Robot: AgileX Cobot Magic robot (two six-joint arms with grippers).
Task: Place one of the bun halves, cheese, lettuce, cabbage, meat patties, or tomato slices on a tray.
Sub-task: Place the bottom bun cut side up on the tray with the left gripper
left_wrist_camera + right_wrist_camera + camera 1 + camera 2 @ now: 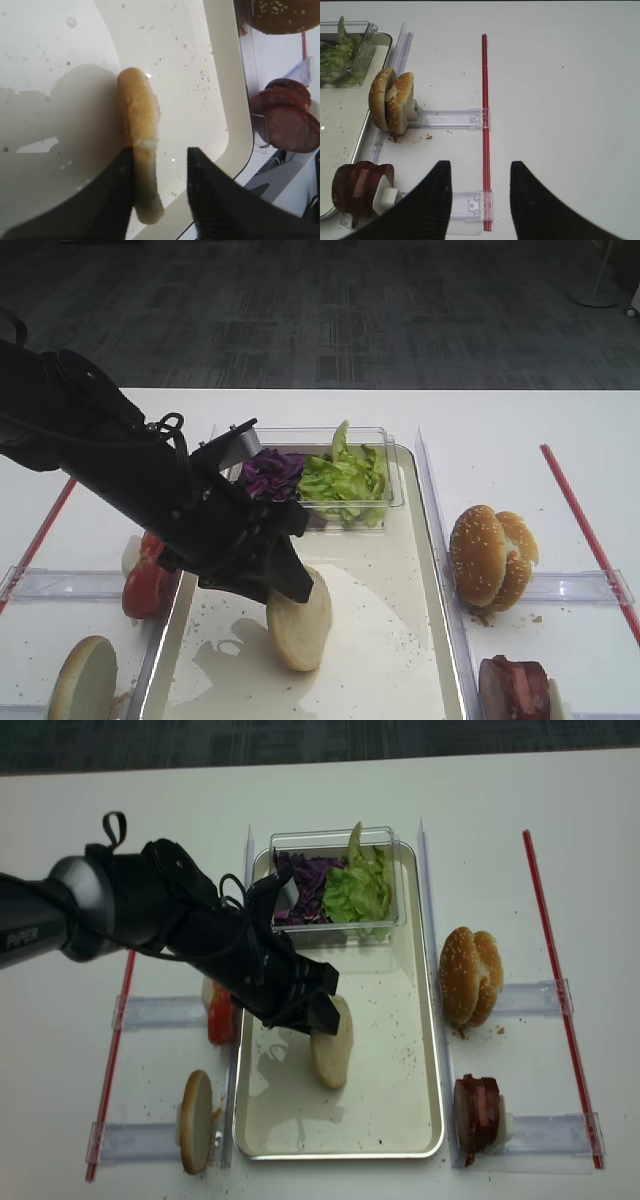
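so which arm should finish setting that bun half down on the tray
Left. Its claw already straddles the bun half, on edge over the tray. The right claw hangs over bare table, away from the tray.

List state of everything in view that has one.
left gripper: jaws parted around bun half
bun half: on edge on the tray
tray: holds bun half and tub
tub: holds cabbage, lettuce
right gripper: open, empty
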